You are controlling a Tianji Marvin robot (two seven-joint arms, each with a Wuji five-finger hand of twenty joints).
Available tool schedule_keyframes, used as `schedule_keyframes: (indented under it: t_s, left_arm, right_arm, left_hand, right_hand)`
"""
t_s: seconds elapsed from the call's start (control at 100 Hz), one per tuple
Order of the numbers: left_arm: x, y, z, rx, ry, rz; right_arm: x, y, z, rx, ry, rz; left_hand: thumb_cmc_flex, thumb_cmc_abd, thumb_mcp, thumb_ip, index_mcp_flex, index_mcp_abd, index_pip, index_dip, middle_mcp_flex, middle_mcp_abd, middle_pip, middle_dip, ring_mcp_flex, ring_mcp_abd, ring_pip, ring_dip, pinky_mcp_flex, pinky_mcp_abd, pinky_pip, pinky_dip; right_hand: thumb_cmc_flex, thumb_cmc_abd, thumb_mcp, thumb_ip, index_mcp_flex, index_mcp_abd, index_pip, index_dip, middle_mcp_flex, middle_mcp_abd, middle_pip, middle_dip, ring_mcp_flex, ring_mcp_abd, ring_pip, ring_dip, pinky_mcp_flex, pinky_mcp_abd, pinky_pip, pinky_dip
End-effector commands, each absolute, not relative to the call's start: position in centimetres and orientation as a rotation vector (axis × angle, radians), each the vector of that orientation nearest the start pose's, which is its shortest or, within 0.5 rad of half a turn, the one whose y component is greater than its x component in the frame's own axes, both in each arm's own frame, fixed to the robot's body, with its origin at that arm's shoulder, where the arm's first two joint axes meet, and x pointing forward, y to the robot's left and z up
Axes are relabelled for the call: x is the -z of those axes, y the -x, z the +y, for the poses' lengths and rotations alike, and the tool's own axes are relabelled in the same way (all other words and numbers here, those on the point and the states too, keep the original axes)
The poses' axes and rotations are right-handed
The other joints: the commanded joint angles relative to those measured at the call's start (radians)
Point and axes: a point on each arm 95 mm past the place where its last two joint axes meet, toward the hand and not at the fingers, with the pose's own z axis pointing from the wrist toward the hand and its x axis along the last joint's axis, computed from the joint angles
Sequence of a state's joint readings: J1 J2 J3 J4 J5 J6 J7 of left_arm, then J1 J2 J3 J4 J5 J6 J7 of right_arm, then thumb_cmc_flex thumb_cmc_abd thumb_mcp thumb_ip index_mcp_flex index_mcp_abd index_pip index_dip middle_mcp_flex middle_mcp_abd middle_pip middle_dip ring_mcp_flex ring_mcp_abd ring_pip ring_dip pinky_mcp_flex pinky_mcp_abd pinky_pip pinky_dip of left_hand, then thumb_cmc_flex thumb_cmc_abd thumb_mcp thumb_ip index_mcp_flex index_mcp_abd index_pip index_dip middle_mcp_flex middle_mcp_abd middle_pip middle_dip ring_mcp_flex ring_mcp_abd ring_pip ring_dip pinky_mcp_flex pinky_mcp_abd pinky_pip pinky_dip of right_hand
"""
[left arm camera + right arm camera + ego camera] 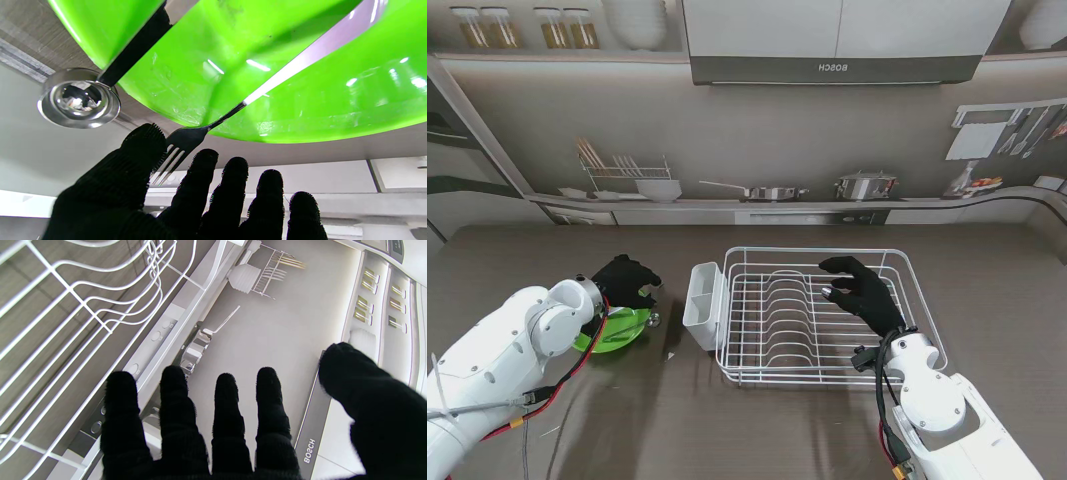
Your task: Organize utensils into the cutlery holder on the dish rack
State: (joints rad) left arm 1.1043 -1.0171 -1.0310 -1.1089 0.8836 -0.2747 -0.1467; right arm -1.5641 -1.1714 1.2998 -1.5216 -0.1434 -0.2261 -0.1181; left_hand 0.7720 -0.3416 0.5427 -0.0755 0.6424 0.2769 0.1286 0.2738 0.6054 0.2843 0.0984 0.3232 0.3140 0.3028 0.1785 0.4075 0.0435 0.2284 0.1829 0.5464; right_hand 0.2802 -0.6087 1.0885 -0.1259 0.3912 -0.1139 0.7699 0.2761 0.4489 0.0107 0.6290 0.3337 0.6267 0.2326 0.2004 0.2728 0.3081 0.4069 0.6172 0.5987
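Note:
A green plate (617, 331) lies on the table at the left. On it rest a fork (186, 138), its tines past the rim, and a spoon whose round steel bowl (79, 98) hangs over the plate's edge. My left hand (627, 279) hovers over the plate's far side with its fingers spread; in the left wrist view the hand (186, 200) has the fork tines between thumb and forefinger, not clamped. The white cutlery holder (704, 305) hangs on the left end of the white wire dish rack (927, 330). My right hand (864, 293) is open above the rack, holding nothing (217, 426).
A printed kitchen backdrop stands along the table's far edge. The rack's wires (66, 306) run close under my right hand. A small dark speck (669, 354) lies on the table between plate and rack.

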Motion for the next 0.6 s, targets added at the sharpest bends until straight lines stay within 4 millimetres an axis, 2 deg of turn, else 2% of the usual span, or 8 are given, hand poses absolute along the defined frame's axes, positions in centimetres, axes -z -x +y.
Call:
schedule_keyframes:
  t_s: [0.0,0.14,0.24,0.29,0.38,0.57,0.59]
  left_arm:
    - [32.92,-50.88,6.54,1.300,1.216,1.831]
    - [33.08,-50.92,6.46,1.304,1.225,1.823]
    - [33.20,-50.95,6.41,1.310,1.231,1.813]
    - [33.23,-50.97,6.40,1.313,1.230,1.808]
    - [33.32,-51.04,6.41,1.322,1.230,1.799]
    - [33.58,-51.18,6.38,1.342,1.243,1.777]
    - [33.60,-51.18,6.38,1.343,1.245,1.776]
  right_arm:
    - [31.91,-41.09,-1.67,2.462,2.079,-0.837]
    - [31.90,-41.11,-1.66,2.463,2.077,-0.835]
    - [31.91,-41.13,-1.66,2.464,2.077,-0.834]
    - [31.92,-41.13,-1.66,2.463,2.077,-0.833]
    - [31.92,-41.12,-1.65,2.463,2.077,-0.833]
    - [31.91,-41.14,-1.67,2.463,2.077,-0.830]
    - [31.91,-41.14,-1.67,2.463,2.078,-0.829]
  left_hand:
    - [0.035,0.017,0.005,0.006,0.022,-0.009,0.015,0.012,-0.023,0.004,-0.005,-0.006,-0.012,-0.014,-0.012,-0.009,-0.026,-0.024,-0.030,-0.008]
    - [0.046,0.020,0.010,0.006,0.080,-0.030,0.055,0.042,-0.012,0.004,-0.001,-0.003,-0.005,-0.013,-0.007,-0.006,-0.020,-0.022,-0.027,-0.008]
    - [0.054,0.021,0.020,0.004,0.122,-0.052,0.107,0.105,-0.004,0.003,0.004,0.003,0.001,-0.015,-0.002,-0.004,-0.016,-0.021,-0.026,-0.007]
    - [0.078,0.008,-0.002,-0.024,0.138,-0.066,0.141,0.186,0.005,0.000,0.006,0.007,0.006,-0.015,0.002,-0.003,-0.012,-0.021,-0.025,-0.007]
    - [0.132,-0.012,-0.057,-0.042,0.168,-0.097,0.195,0.272,0.016,-0.005,0.011,0.012,0.013,-0.015,0.008,-0.001,-0.006,-0.018,-0.023,-0.008]
    - [0.185,-0.023,-0.118,-0.036,0.194,-0.121,0.283,0.324,0.031,-0.006,0.018,0.019,0.022,-0.013,0.018,0.002,0.005,-0.017,-0.019,-0.008]
    - [0.203,-0.018,-0.151,-0.025,0.186,-0.123,0.312,0.312,0.033,-0.008,0.018,0.021,0.023,-0.014,0.020,0.001,0.006,-0.017,-0.019,-0.008]
  right_hand:
    - [-0.009,0.009,0.015,0.020,0.001,-0.003,-0.008,0.004,0.007,0.001,-0.006,-0.002,0.019,-0.014,-0.003,0.014,0.002,-0.024,-0.018,0.023]
    - [-0.009,0.011,0.015,0.020,0.003,-0.003,-0.008,0.004,0.008,0.002,-0.005,-0.002,0.020,-0.015,-0.003,0.014,0.003,-0.024,-0.018,0.023]
    - [-0.009,0.011,0.016,0.020,0.001,-0.002,-0.008,0.004,0.007,0.001,-0.006,-0.002,0.019,-0.015,-0.003,0.014,0.003,-0.023,-0.017,0.024]
    - [-0.008,0.011,0.016,0.020,0.002,-0.004,-0.008,0.004,0.008,0.001,-0.005,-0.002,0.020,-0.014,-0.003,0.014,0.003,-0.023,-0.017,0.024]
    - [-0.009,0.013,0.016,0.020,0.001,-0.003,-0.008,0.004,0.007,0.001,-0.006,-0.002,0.019,-0.015,-0.003,0.014,0.003,-0.024,-0.017,0.024]
    - [-0.008,0.014,0.015,0.020,0.001,-0.004,-0.008,0.004,0.007,0.002,-0.005,-0.002,0.019,-0.014,-0.003,0.014,0.003,-0.025,-0.017,0.024]
    - [-0.008,0.014,0.015,0.020,0.001,-0.003,-0.008,0.004,0.007,0.002,-0.005,-0.002,0.020,-0.013,-0.003,0.014,0.004,-0.024,-0.017,0.024]
